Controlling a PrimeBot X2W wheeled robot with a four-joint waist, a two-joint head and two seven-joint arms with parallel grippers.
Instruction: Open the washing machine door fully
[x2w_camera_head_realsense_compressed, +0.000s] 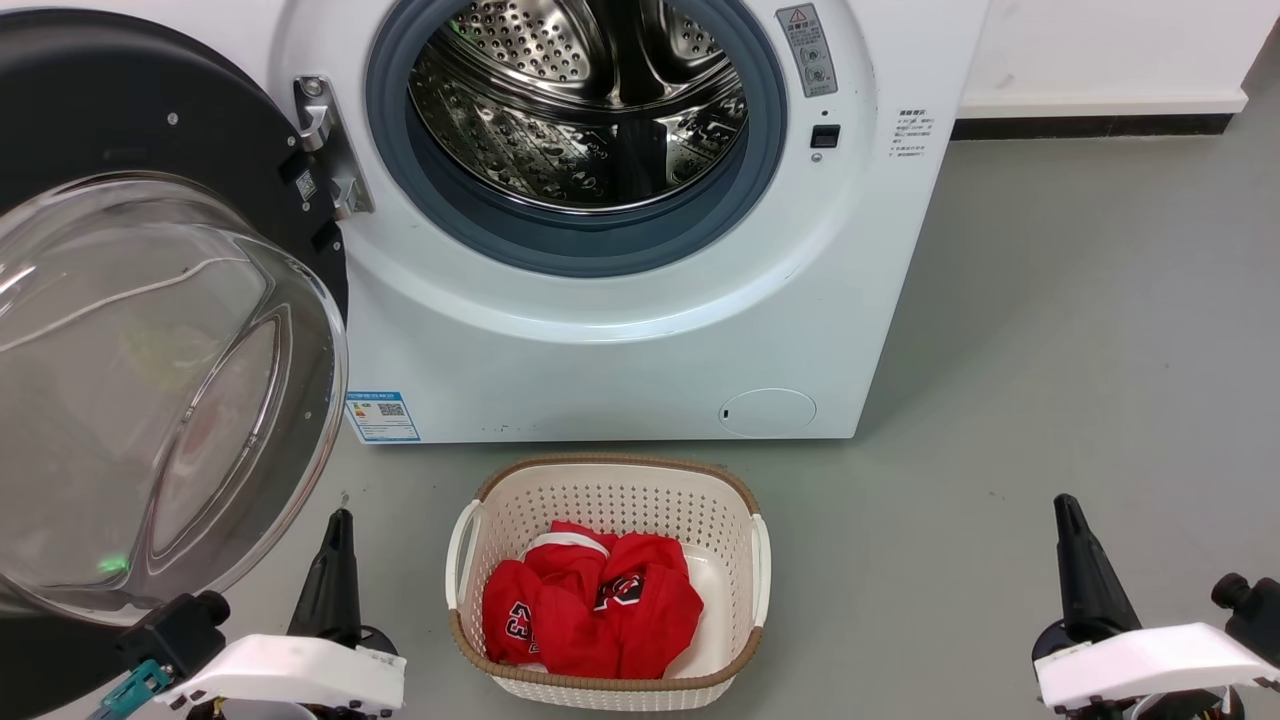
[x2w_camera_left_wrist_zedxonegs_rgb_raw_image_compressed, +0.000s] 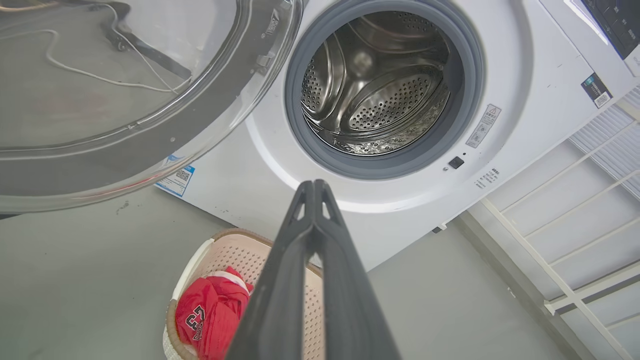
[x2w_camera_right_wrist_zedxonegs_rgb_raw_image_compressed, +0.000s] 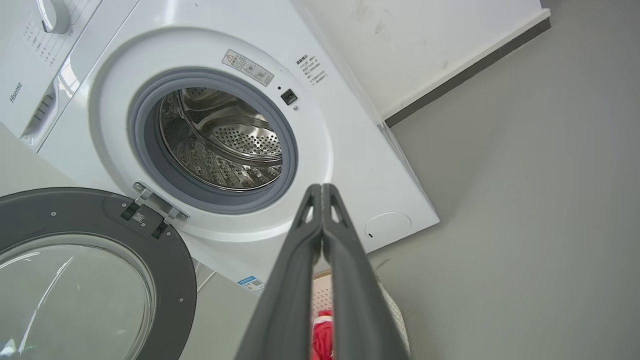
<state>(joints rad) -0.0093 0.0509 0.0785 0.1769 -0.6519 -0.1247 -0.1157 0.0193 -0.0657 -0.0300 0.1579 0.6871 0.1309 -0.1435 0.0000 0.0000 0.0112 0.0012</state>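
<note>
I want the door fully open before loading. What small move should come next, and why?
Probably a light push with the left gripper on the inner face of the washing machine door, to test whether it swings further. It already hangs wide on its hinge, the drum is uncovered, and the left gripper and right gripper are shut, touching nothing.

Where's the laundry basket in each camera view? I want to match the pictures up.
Head view: basket at bottom centre.
Left wrist view: basket at lower left, partly behind the left fingers.
Right wrist view: basket at bottom centre, mostly hidden by the right fingers.
Shared landmark: the steel drum, higher up in every view.
</note>
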